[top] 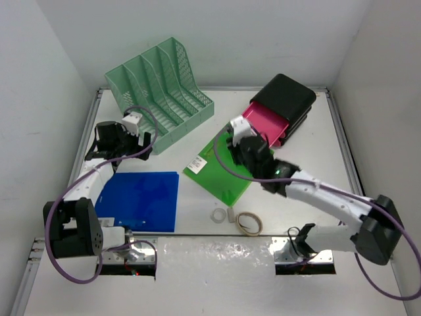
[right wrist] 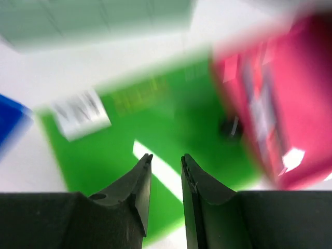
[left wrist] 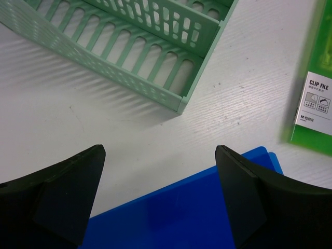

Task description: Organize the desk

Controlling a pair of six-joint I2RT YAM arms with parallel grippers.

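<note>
Hovering over the green folder (top: 220,172), your right jaws stand narrowly apart, empty; left jaws gape wide. Widen the right, grip the folder's edge squarely, lift it off the counter (top: 197,205) below.

High above desk (top: 316,145); wrist views close, downward.

Left arm (top: 89,183) and right arm (top: 325,197): white links between chunky black joints. Purple cable (top: 214,158) looped along each, base to wrist. Small white camera block (top: 133,122) at left wrist. Tiny green light (top: 279,170) near right wrist. Left gripper (left wrist: 160,151): broad matte-black fingers (left wrist: 62,197), flat inner faces, curved backs. Right gripper (right wrist: 166,158): slimmer black fingers tapering to blunt tips, small round hole (right wrist: 97,196) in left one.
</note>
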